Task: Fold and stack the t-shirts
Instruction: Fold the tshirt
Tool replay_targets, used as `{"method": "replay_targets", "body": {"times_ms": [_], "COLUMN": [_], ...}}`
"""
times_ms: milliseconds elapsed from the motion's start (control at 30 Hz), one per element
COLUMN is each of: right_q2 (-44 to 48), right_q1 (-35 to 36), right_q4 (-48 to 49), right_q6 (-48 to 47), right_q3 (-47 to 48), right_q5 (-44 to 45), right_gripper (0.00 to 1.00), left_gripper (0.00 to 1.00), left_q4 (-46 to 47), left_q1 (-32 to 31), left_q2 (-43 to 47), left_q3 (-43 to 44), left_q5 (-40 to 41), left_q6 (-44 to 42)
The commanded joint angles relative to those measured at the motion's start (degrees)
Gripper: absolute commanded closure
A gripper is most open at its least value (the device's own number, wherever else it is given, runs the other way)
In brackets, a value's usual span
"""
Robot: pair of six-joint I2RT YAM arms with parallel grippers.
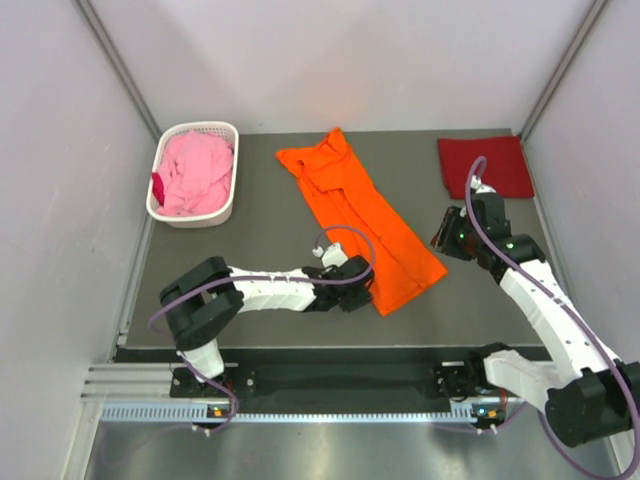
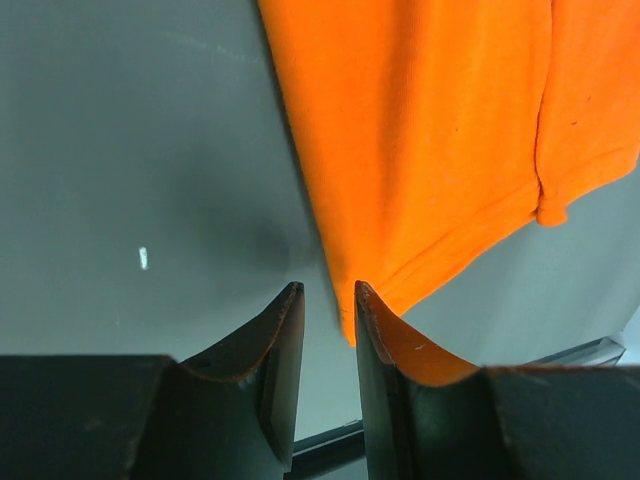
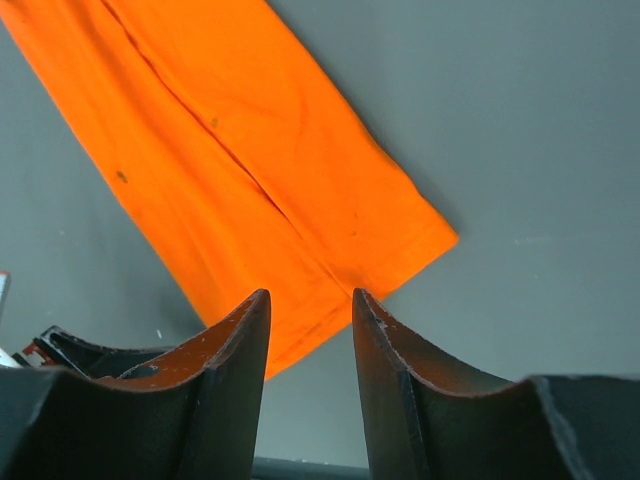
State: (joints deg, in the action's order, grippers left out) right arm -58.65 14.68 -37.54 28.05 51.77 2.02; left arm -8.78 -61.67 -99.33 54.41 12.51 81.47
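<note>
Where left gripper [image 2: 328, 290] nears orange t-shirt [image 2: 430, 130] corner | contact unclear

A: We note both arms built alike: white shells on the long links of the left arm [image 1: 270, 290] and the right arm [image 1: 548, 300], black housings at the joints.
B: Agreed. We log a purple cable [image 1: 346, 229] looping along each.
A: Wrist views: left gripper [image 2: 328, 292] and right gripper [image 3: 310, 295] carry dark, curved fingers [image 2: 270, 350] tapering to thin tips.
B: Smooth inner faces, slightly glossy.
</note>
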Motion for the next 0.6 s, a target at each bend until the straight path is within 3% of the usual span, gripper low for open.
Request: {"method": "replay_targets", "body": {"times_ms": [0, 567], "right_q2": [1.5, 3.1], "right_q1": [-1.2, -1.6], "right_q4": [1.3, 1.7], "right_q6": [-0.9, -0.7], "right_q3": [-0.7, -1.8], "right_q5": [0.0, -0.8], "right_gripper": [0.60, 0.60], "left_gripper": [0.68, 0.70], "left_q4": [3.8, 1.7], "left_q1": [-0.7, -1.7], "left_q2": [-0.9, -3.9], "left_q3": [0.6, 1.5], "left_q5": [1.2, 0.7], "left_q6": [1.7, 2.2]}}
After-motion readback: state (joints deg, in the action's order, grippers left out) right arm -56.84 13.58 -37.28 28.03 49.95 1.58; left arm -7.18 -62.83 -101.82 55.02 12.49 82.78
